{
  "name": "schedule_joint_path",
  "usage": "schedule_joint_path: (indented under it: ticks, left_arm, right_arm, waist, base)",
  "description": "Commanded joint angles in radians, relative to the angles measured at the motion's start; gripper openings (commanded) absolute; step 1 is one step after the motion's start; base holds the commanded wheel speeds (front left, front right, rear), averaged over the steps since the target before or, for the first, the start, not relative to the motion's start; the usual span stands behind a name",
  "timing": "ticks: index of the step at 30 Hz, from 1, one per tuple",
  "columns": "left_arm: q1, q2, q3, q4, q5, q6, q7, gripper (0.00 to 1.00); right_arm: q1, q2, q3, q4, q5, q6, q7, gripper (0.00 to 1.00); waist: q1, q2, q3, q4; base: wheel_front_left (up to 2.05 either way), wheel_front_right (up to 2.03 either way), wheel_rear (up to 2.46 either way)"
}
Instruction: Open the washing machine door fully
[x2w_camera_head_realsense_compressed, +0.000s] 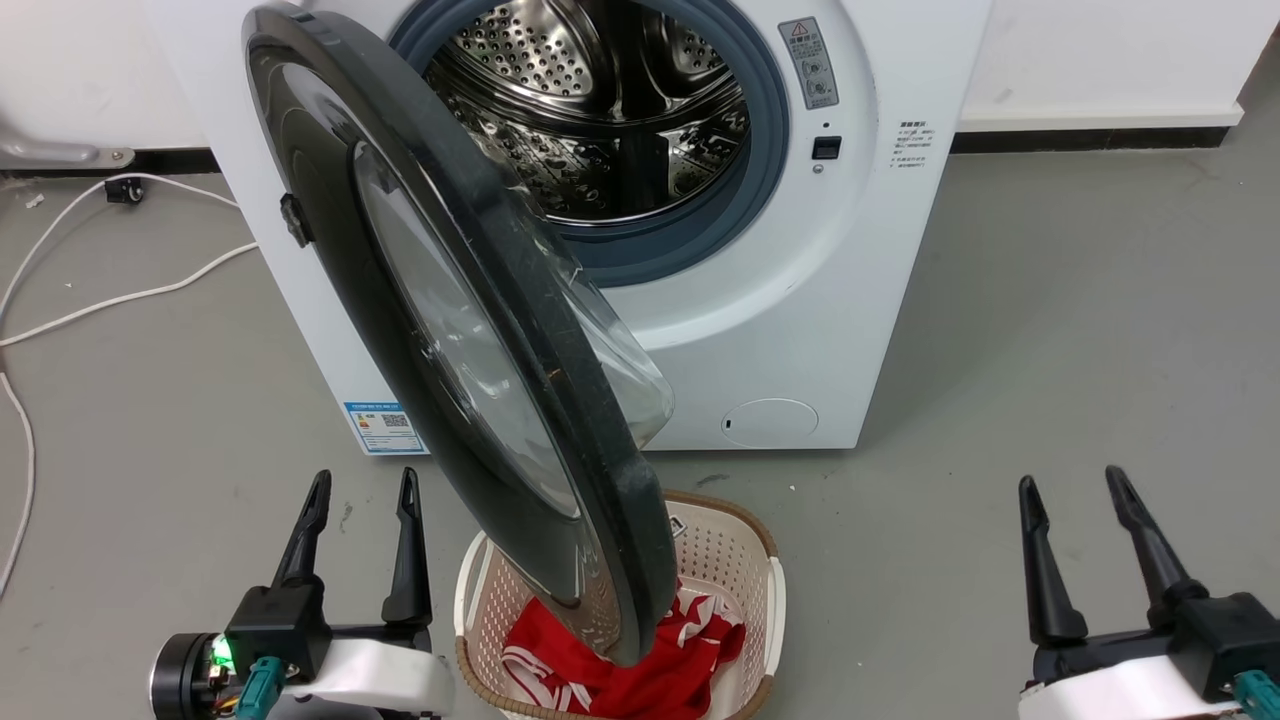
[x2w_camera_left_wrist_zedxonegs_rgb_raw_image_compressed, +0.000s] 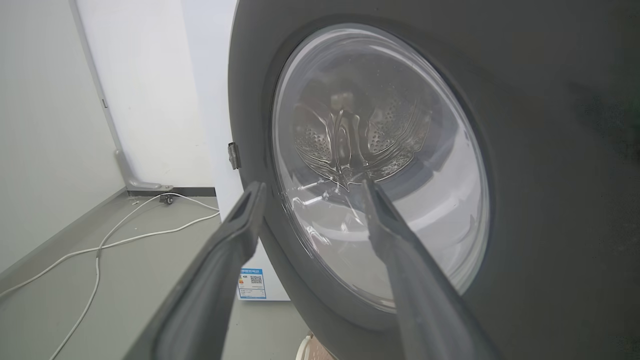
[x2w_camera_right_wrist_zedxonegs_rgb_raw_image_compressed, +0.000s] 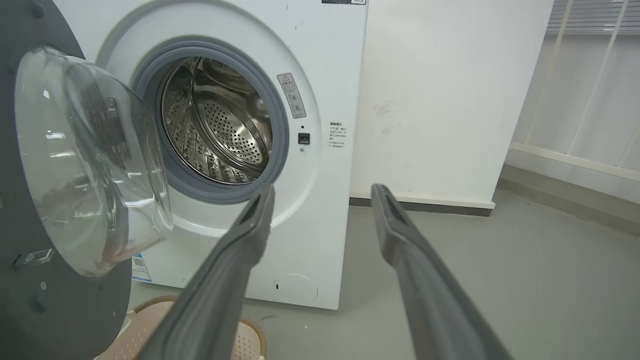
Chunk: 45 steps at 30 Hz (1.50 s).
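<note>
The white washing machine (x2w_camera_head_realsense_compressed: 800, 300) stands ahead with its steel drum mouth (x2w_camera_head_realsense_compressed: 600, 110) uncovered. Its round black door (x2w_camera_head_realsense_compressed: 330, 250), hinged on the left, swings out toward me at roughly a right angle, and its outer edge hangs over the basket. In the left wrist view the door (x2w_camera_left_wrist_zedxonegs_rgb_raw_image_compressed: 550, 150) looms close, just beyond my open left gripper (x2w_camera_left_wrist_zedxonegs_rgb_raw_image_compressed: 310, 187). The left gripper (x2w_camera_head_realsense_compressed: 363, 485) sits low and left of the door, apart from it. My right gripper (x2w_camera_head_realsense_compressed: 1075, 485) stays open at the lower right, far from the machine (x2w_camera_right_wrist_zedxonegs_rgb_raw_image_compressed: 325, 75). The door's glass bowl (x2w_camera_right_wrist_zedxonegs_rgb_raw_image_compressed: 85, 160) bulges on its inner side.
A cream laundry basket (x2w_camera_head_realsense_compressed: 740, 530) with red cloth (x2w_camera_head_realsense_compressed: 640, 670) sits on the grey floor under the door's edge. White cables (x2w_camera_head_realsense_compressed: 120, 290) trail across the floor at the left. Bare floor stretches to the right of the machine. A white wall runs behind it.
</note>
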Motion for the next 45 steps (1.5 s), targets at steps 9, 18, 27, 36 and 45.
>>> schedule_joint_path:
  ticks: [9,18,27,36,45]
  left_arm:
    - [-0.003,0.0,-0.003,-0.002,0.009,-0.006,-0.003,1.0]
    - [0.001,0.0,-0.008,0.0,-0.001,-0.012,-0.003,0.0]
    - [-0.054,0.0,-0.002,-0.146,-0.01,-0.003,-0.003,0.0]
    - [-0.143,0.001,-0.013,-0.473,0.057,0.012,-0.002,0.0]
    - [-0.16,0.001,-0.195,-0.574,0.04,-0.063,-0.002,0.0]
  right_arm:
    - [0.006,0.006,0.026,0.016,0.04,-0.001,-0.002,1.0]
    - [0.001,0.006,0.034,0.018,0.051,-0.001,-0.003,1.0]
    - [-0.003,0.006,0.03,0.017,0.071,-0.001,-0.003,1.0]
    - [-0.007,0.006,0.017,0.021,0.084,-0.001,-0.003,1.0]
    - [-0.016,0.006,0.015,0.017,0.092,-0.001,-0.003,1.0]
  waist:
    - [-0.0001,0.0,0.001,-0.002]
    - [-0.0001,0.0,0.004,-0.004]
    - [-0.0001,0.0,0.007,0.003]
    - [-0.0001,0.0,0.007,0.002]
    - [-0.0001,0.0,0.007,-0.009]
  base:
    - [0.0,0.0,0.0]
    - [0.0,0.0,0.0]
    - [0.0,0.0,0.0]
    - [0.0,0.0,0.0]
    - [0.0,0.0,0.0]
